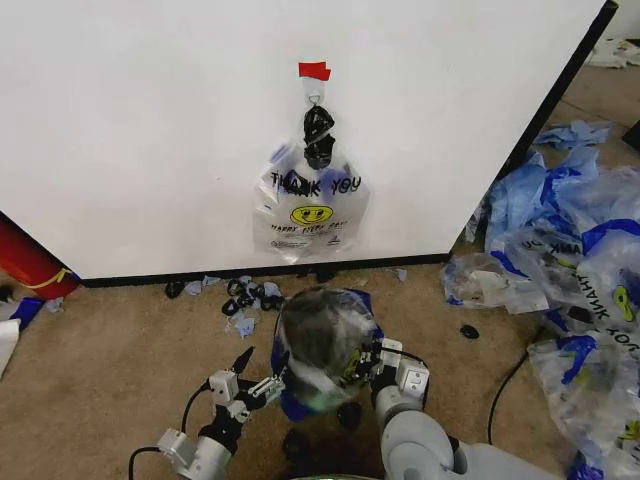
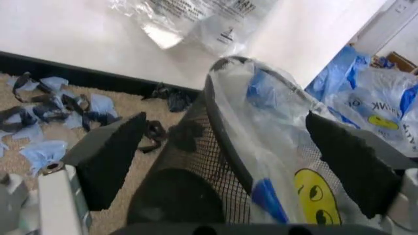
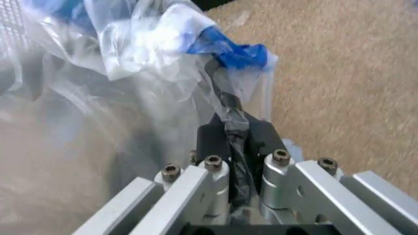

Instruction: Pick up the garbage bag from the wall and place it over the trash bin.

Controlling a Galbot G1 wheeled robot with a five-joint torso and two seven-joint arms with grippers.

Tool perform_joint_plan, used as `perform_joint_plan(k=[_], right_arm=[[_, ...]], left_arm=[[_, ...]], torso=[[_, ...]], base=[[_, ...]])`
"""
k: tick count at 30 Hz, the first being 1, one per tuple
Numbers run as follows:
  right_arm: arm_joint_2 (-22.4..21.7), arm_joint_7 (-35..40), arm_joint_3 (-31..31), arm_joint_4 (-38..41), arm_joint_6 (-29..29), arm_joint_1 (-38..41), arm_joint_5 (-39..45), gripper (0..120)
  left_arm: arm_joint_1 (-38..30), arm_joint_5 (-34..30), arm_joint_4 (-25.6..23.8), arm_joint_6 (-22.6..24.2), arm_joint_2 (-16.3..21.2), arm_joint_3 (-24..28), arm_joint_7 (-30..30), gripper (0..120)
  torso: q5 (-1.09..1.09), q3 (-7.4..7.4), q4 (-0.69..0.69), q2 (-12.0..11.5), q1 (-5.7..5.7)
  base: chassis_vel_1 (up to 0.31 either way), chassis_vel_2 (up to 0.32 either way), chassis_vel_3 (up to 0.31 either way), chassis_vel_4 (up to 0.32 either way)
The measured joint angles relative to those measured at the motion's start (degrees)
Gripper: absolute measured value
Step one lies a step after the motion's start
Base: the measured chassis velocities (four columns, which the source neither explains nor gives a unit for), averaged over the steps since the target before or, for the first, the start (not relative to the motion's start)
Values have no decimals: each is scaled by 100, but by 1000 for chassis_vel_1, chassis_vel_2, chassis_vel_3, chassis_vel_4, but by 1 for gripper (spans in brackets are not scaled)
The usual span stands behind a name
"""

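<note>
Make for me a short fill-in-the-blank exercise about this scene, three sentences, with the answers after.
1. The bag on the wall hangs below a piece of ____ tape.
2. The right claw is shut on the clear plastic of the garbage bag draped over the black wire-mesh ____.
3. The left claw is ____, one finger on each side of the trash bin rim.

Missing words: red; trash bin; open

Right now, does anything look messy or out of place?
Yes. Torn blue scraps and black plastic loops litter the carpet below the wall, and a heap of bags sprawls on the robot's right beside the bin.
</note>
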Motion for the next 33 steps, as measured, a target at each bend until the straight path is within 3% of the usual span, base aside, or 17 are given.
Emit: perform_joint_plan(k=[19,24,33], right_arm=[[-582,-734,35,-132,-194,384,138,1],[-878,-1396,-138,-216,-3,493,163,1],[-992,-1712,-276,-397,149,517,-17,1]], left_arm=[[-136,-153,-373,88,169,-38,-18,97],[-129,-158,-355,81,197,-35,-20,97],[-201,-194,-391,81,231,-8,-23,97]], torso=[[0,0,-2,0,0],[-2,0,-3,0,0],[-1,-1,-1,1,0]], base=[[0,0,0,0],[0,0,0,0],[0,0,0,0]])
